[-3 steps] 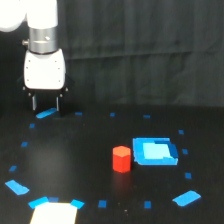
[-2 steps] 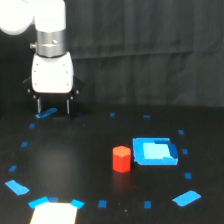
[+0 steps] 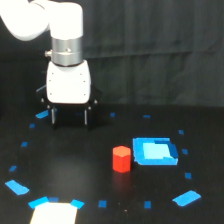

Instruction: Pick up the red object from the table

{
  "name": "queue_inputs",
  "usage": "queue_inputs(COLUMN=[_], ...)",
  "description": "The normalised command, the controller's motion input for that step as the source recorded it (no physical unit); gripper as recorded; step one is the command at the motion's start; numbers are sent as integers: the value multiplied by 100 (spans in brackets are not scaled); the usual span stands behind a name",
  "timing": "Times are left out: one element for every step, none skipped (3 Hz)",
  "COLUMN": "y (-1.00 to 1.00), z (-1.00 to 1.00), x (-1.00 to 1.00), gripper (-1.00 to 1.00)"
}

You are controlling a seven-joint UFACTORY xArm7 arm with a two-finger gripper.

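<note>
On the table (image 3: 75,170), toward the exterior view's right of centre, the red block (image 3: 121,159) stands upright on the black surface. Just beside it, on the exterior view's right, lies a flat blue piece (image 3: 155,151); whether the two touch cannot be told at this resolution, but any gap is slight.

The gripper (image 3: 69,116) hangs from the white arm (image 3: 60,30), well apart from the block and toward the exterior view's left and rear. Two dark fingers (image 3: 53,116) point straight down with a wide space between them. Nothing is held. The tips sit close above the table or near it; exact clearance cannot be judged.

Other items noted: small blue tape marks (image 3: 23,144) scattered over the table, larger blue strips (image 3: 186,198) near the front, and a white patch (image 3: 55,212) at the lower edge.

Assessment: the approach is not yet made; the block is untouched.

Risks, as judged from this position:
- A sideways travel at the present low height could drag a fingertip across the table or strike the block and knock it over.
- The blue piece crowds the block on one side. A finger descending on that side may land on the piece, shift it, or stop short of full depth.
- The block is narrow and stubby; an off-centre closure could push it aside rather than seat it.
</note>
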Motion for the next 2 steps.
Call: queue_inputs(y=[-100, -100], z=[-43, 35], x=[100, 100], gripper=[100, 100])
